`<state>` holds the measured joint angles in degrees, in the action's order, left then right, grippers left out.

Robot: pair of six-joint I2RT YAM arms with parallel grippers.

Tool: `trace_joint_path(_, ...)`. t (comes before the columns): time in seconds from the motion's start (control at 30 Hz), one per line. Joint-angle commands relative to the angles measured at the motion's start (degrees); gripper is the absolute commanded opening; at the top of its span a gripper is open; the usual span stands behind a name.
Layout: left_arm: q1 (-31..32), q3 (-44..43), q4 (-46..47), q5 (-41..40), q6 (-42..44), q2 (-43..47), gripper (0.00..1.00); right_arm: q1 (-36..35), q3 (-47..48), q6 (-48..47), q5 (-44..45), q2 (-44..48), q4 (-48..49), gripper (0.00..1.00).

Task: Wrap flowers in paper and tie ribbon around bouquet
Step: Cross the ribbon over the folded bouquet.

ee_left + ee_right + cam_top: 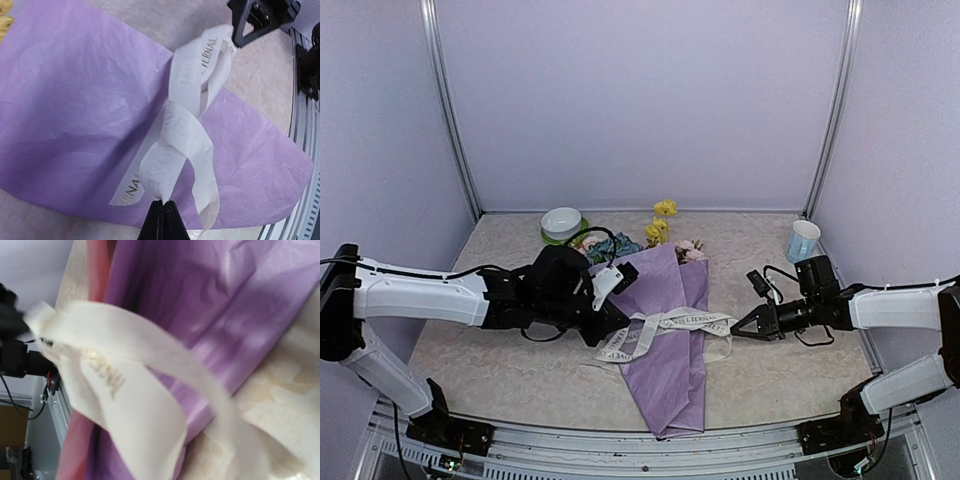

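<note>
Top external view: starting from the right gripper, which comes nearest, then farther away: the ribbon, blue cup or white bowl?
1. ribbon: at the right gripper itself, running left.
2. blue cup: behind it, back right corner.
3. white bowl: far back left.

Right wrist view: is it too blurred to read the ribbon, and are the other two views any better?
Right wrist: yes, the ribbon is smeared and out of focus, its lettering barely legible. Left wrist: sharp, with the ribbon's weave and print readable and the paper creases crisp. Top external: even soft light, faint shadows, no glare.
</note>
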<state>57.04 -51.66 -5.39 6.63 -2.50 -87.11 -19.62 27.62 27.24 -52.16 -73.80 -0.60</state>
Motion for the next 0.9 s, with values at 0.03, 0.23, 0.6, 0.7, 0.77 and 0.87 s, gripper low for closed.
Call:
trace_joint_path(0.03,-6.3,3.8,3.1,-3.8,-5.3,6.1,0.00,-0.2,0.2,-2.2,1.4,1.6,-2.8,0.00)
trace_joint_path(0.23,-16.0,7.2,0.3,-9.6,-9.6,10.6,0.00,-0.2,-0.3,-3.2,3.0,3.1,-6.2,0.00)
trace_joint_path(0.6,-25.8,11.5,-1.0,-19.6,-15.9,12.4,0.00,0.3,-3.0,-0.6,6.9,5.8,-6.0,0.00)
trace_joint_path(0.7,-27.6,13.7,0.6,-17.5,-16.5,13.6,0.00,0.4,-5.1,1.3,8.4,5.7,-5.8,0.00)
trace_joint_path(0.77,-27.7,14.2,0.6,-17.1,-16.5,13.8,0.00,0.1,-6.2,2.6,10.9,6.5,-6.0,0.00)
trace_joint_path(0.87,-27.6,14.6,0.8,-16.6,-16.3,13.0,0.00,-1.5,-5.8,3.0,17.0,7.3,-9.4,0.00)
